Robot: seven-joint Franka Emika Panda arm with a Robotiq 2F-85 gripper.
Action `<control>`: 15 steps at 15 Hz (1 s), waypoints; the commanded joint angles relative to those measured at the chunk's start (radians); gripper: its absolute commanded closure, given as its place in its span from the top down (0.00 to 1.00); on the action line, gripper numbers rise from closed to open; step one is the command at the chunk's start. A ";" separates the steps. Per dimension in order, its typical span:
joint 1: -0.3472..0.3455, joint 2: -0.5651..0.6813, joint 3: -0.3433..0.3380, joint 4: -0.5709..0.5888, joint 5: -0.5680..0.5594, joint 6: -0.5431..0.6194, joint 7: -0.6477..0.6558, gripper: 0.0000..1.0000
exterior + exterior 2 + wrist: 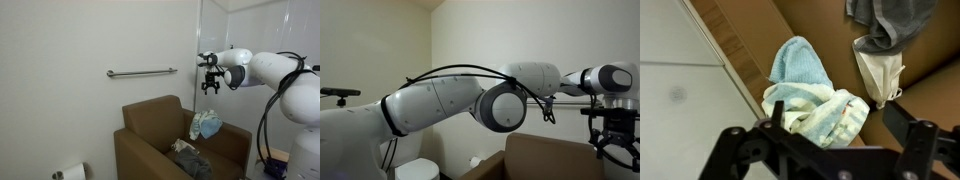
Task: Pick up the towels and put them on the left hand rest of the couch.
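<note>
Soft, even room light leaves the plain white wall (pixel 60 40) bright and the brown upholstered couch (pixel 150 118) dull in an exterior view. In an exterior view the big white rounded robot arm (pixel 430 105) looms close and slightly soft against dimmer yellowish walls (pixel 460 35). In the wrist view the black gripper (pixel 830 152) is dark and blurred; the pale blue terry towel (pixel 800 65) is sharper.

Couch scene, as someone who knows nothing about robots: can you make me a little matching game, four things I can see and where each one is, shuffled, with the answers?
Things:
1. grab bar
2. light blue towel
3. gripper
4. toilet paper roll

Places:
A. in the air above the couch
B. fixed to the wall
C. low down, off to the side of the couch
D. lying on the couch

Pairs: 1-B, 2-D, 3-A, 4-C.
</note>
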 commanded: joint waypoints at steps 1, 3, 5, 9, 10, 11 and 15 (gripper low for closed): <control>0.046 0.039 0.002 -0.016 -0.024 0.087 -0.041 1.00; 0.089 0.096 0.002 0.005 -0.036 0.130 -0.097 1.00; 0.130 0.145 0.010 0.003 -0.032 0.174 -0.153 1.00; 0.198 0.250 0.037 0.000 -0.013 0.223 -0.278 1.00; 0.209 0.271 0.047 0.001 -0.008 0.221 -0.311 1.00; 0.218 0.293 0.054 -0.002 -0.007 0.216 -0.351 1.00; 0.248 0.295 0.059 -0.114 -0.014 0.237 -0.418 1.00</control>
